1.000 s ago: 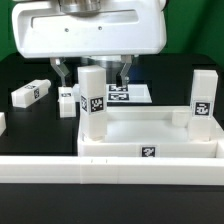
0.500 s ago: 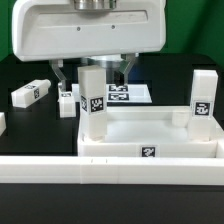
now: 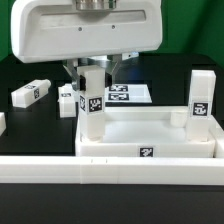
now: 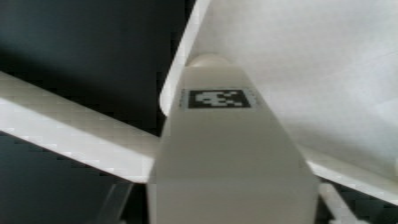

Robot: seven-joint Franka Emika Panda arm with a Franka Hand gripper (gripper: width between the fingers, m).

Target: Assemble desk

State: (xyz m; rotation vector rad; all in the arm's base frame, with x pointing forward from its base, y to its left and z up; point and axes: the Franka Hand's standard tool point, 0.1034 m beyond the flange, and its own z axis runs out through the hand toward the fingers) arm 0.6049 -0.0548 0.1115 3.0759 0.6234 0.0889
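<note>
The white rimmed tabletop (image 3: 150, 138) lies in the middle of the exterior view. One leg block (image 3: 92, 102) stands upright at its corner on the exterior view's left, and a second leg (image 3: 202, 100) stands at the corner on the right. My gripper (image 3: 93, 75) hangs over the first leg, its fingers pressed against both sides of the leg's top. In the wrist view that leg (image 4: 222, 150), tag facing the camera, fills the space between the fingers (image 4: 121, 200), with the gripper (image 4: 228, 208) shut on it.
A loose leg (image 3: 30, 92) lies on the black table at the exterior view's left, with another short block (image 3: 67, 101) beside it. The marker board (image 3: 127, 95) lies behind the tabletop. A long white border bar (image 3: 110, 170) runs across the front.
The fingers stood wide apart on either side of the upright leg before. They have since come together onto its sides. The leg and tabletop have shifted slightly to the exterior view's left.
</note>
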